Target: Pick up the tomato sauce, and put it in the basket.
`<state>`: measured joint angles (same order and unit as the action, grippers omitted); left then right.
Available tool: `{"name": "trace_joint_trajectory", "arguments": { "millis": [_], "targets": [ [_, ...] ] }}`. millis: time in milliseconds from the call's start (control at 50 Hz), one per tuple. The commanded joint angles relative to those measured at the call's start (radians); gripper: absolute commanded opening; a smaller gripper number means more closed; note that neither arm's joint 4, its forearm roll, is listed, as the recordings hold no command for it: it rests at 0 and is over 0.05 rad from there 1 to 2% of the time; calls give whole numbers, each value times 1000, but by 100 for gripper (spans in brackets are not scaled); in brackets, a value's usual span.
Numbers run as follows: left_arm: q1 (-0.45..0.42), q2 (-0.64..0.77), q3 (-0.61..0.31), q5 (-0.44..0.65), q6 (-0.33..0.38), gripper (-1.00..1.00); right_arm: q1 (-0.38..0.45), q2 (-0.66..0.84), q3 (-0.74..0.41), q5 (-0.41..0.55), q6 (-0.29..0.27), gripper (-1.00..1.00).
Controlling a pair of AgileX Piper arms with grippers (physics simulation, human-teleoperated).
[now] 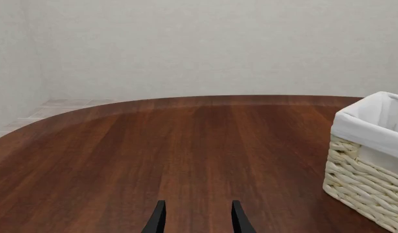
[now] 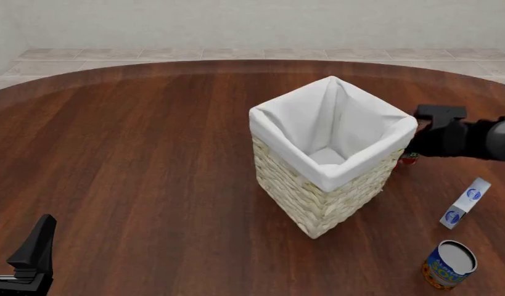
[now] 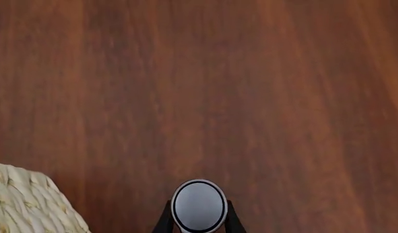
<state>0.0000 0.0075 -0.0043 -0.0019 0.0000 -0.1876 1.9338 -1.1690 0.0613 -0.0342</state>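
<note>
Round silver-topped tomato sauce point(image 3: 199, 205) w/ woven basket point(image 2: 318, 197)

High front overview; two low wrist close-ups, basket point(image 2: 326, 160) shared.

a dark reddish-brown wooden counter point(image 2: 153, 160) with a rounded far edge fills most of the front view. behind it runs a strip of pale tiled floor point(image 2: 235, 53) and a plain off-white wall point(image 2: 235, 21). a small white-and-blue carton point(image 2: 466, 203) lies tilted on the counter, nearer the camera than the right hand point(image 2: 416, 150). a larger blue-and-orange can point(image 2: 449, 264) with a silver top stands upright just past the carton, nearer still to the camera, apart from it.
</note>
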Motion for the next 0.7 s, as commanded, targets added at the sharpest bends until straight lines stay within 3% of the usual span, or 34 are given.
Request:
{"name": "trace_joint_trajectory", "arguments": {
  "millis": [20, 420, 700],
  "targets": [
    [0, 0, 0, 0, 0, 100, -18, -37, -25, 19, 5, -100],
    [0, 0, 0, 0, 0, 100, -59, -124, -65, 47, -12, -100],
    [0, 0, 0, 0, 0, 100, -26, -240, -92, 92, -15, -100]
  ]
}}
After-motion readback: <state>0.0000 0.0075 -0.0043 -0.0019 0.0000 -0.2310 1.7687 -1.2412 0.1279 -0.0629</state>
